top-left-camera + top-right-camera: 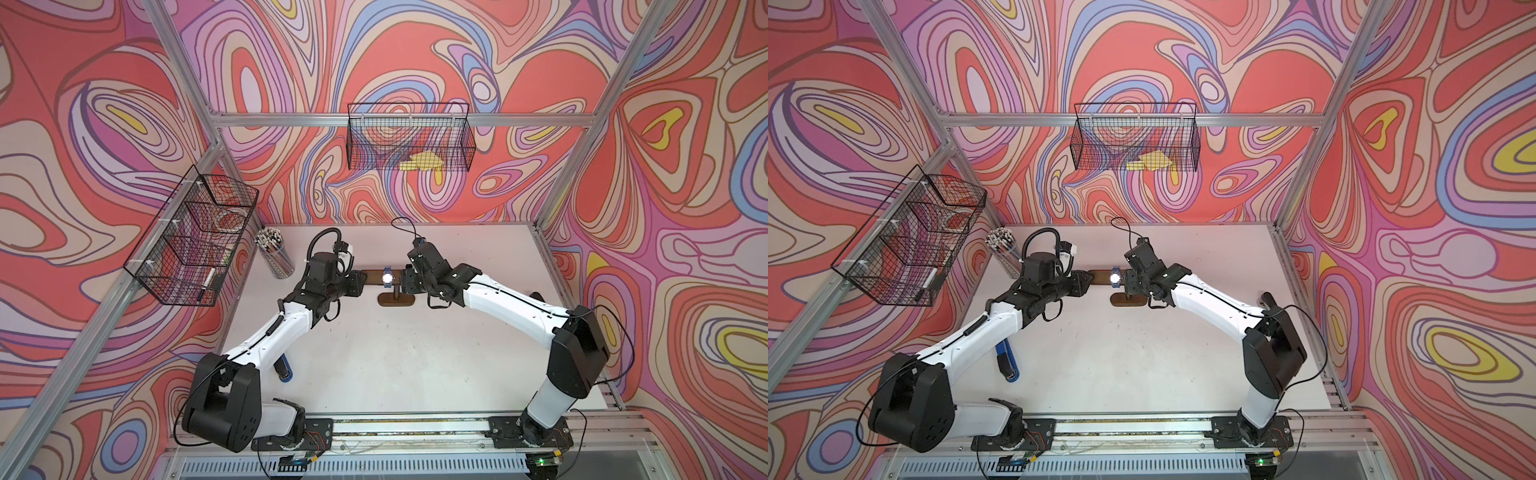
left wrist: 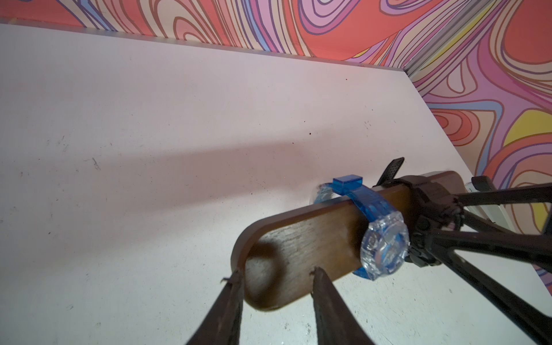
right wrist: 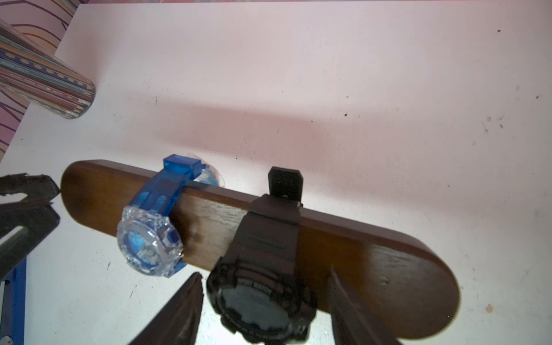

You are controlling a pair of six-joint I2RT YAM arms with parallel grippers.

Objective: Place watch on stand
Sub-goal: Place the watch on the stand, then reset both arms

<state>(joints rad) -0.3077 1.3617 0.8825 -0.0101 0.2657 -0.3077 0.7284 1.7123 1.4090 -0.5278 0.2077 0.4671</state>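
Standing at the left edge of the table point(image 1: 395, 353) is a clear cup of pencils point(image 1: 277, 259). The left gripper point(image 2: 276, 274) meets the left end of the stand point(image 2: 298, 236), jaws partly apart about the bar's tip; whether they pinch it cannot be told. A translucent blue watch point(image 3: 148, 242) wraps the bar, then the black watch point(image 3: 260, 295), strapped on beside it. The right gripper point(image 3: 264, 276) brackets its face, jaws spread wider than the case
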